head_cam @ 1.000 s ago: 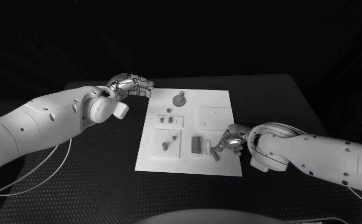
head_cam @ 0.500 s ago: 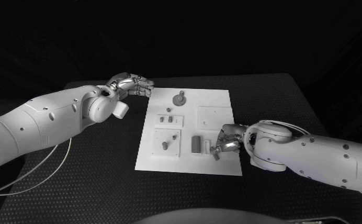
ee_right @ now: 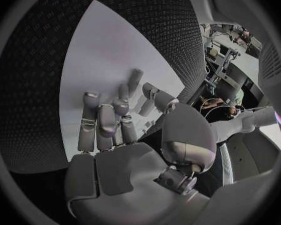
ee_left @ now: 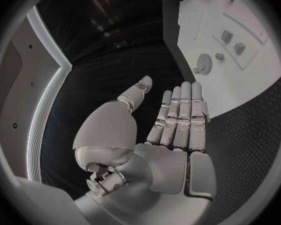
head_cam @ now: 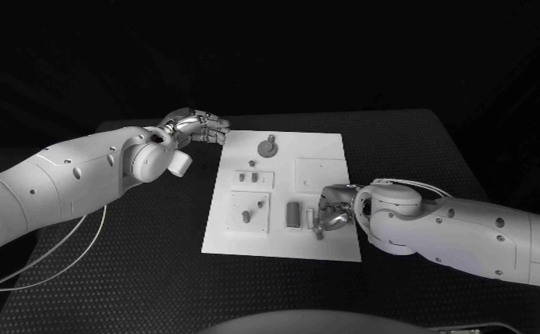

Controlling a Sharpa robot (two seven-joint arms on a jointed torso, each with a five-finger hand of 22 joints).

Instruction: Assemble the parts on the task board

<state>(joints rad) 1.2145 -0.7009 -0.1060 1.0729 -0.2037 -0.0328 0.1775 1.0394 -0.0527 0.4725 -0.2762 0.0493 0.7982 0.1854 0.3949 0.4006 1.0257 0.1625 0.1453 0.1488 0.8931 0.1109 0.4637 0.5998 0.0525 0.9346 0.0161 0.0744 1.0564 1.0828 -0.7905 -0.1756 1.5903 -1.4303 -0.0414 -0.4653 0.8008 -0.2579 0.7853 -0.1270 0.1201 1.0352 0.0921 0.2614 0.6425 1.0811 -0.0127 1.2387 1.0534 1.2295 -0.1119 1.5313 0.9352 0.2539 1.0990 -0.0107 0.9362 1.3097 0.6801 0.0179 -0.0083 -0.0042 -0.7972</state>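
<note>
Low on the right side of the head view, the right hand (head_cam: pixel 334 214) sits on the near right part of the task board (head_cam: pixel 318 147), its fingers bent down around a small dark part (head_cam: pixel 321 232); whether they pinch it or only touch it I cannot tell. If the hold is loose, the part could tip or skid across the smooth plate instead of seating. At the upper left of the board, the left hand (ee_left: pixel 173 116) rests empty, fingers straight and side by side.
</note>
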